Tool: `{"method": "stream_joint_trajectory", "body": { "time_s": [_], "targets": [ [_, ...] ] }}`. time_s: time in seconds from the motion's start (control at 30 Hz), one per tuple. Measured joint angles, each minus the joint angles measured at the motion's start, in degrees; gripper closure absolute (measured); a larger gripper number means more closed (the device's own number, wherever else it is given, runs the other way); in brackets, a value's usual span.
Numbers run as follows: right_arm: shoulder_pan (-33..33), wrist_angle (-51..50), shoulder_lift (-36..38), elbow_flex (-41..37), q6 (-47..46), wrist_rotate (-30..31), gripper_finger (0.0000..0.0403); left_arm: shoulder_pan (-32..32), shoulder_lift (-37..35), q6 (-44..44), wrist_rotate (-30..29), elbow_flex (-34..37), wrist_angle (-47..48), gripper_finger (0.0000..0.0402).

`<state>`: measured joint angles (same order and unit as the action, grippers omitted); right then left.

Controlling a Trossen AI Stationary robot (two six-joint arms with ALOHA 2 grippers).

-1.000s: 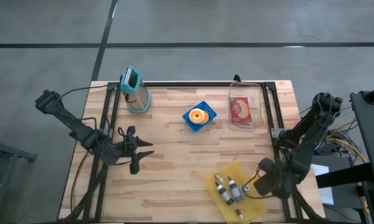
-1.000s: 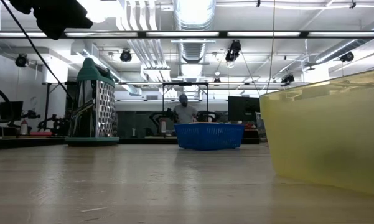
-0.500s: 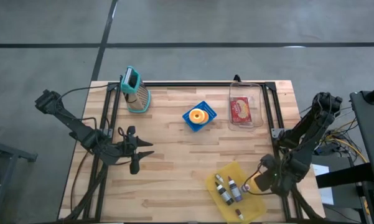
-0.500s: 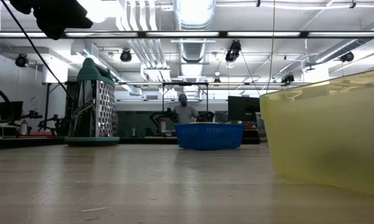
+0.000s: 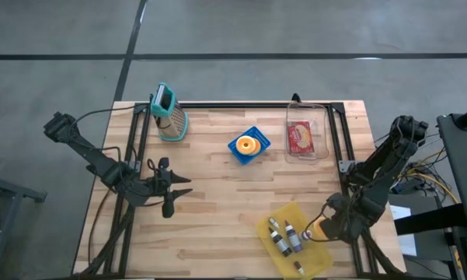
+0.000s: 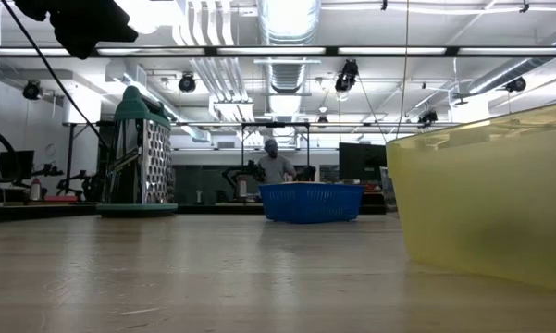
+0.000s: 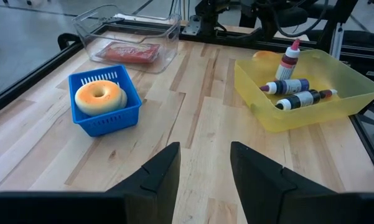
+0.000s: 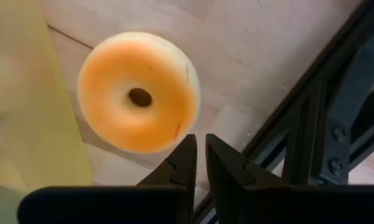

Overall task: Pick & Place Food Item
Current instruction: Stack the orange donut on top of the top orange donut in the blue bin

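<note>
At the desk's [image 5: 217,210] left edge: left pincer [image 5: 180,187], fingers apart, nothing in them, waiting. No hazard there unless swung across the middle.

Toward the back left corner, a grater [image 5: 169,115], well clear of the work.

Mid-desk, a blue basket [image 5: 258,136] with two donuts inside; further right, by the back edge, a clear tub [image 5: 291,152] with something red in it. Both well apart from the active arm.

Near the front right corner, a yellow bin [image 5: 315,260] holding small bottles [image 5: 284,236]. Just beside its right wall, flat on the wood, the loose donut [image 8: 139,92], squeezed between bin and the black frame rail [image 8: 311,124] along the desk's right edge.

Right above that spot: right pincer [image 8: 196,140], fingers all but closed, gripping nothing visible, tips just at the donut's rim.

Likely trouble:
- Descending with fingers closed like this: no grasp, only a shove, sliding the donut under the rail or against the bin.
- Opening wide in so narrow a gap: one finger catching the bin wall, tipping it or jostling the bottles; the other striking the rail.
- Pinching only the soft rim: probably a weak hold, with a drop on lifting.
- Mistaking which donut to fetch, given three alike.
</note>
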<state>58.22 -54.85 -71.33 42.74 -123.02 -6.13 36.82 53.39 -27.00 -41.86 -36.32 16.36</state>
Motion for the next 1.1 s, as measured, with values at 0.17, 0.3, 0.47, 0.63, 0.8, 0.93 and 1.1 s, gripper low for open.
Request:
{"method": "stream_joint_trajectory", "body": {
  "time_s": [0.17,0.3,0.47,0.63,0.8,0.93,1.1],
  "targets": [
    [0.0,0.17,0.0,0.0,0.03,0.63,0.0367,0.0,0.0,0.0,-0.01,0.0,0.0,0.0252],
    [0.0,0.37,0.0,0.0,0.18,5.45,0.0356,0.0,0.0,0.0,0.01,0.0,0.0,0.0252],
    [-0.02,-1.68,0.0,0.0,0.2,6.67,0.0359,0.0,0.0,0.0,0.01,0.0,0.0,0.0252],
    [-0.02,-2.22,0.0,0.0,0.15,7.81,0.037,0.0,0.02,0.0,0.01,0.0,0.0,0.0252],
    [0.0,-2.41,0.0,0.0,-0.9,7.56,0.0371,0.0,0.02,0.0,-0.01,0.0,0.0,0.0252],
    [-0.03,-1.82,0.0,0.0,-0.64,7.87,0.0371,0.0,0.0,0.0,0.0,0.0,0.0,0.0252],
    [-0.04,-0.97,0.0,0.0,0.15,7.97,0.0371,0.0,0.0,0.0,-0.01,0.0,0.0,0.0252]
  ]
}}
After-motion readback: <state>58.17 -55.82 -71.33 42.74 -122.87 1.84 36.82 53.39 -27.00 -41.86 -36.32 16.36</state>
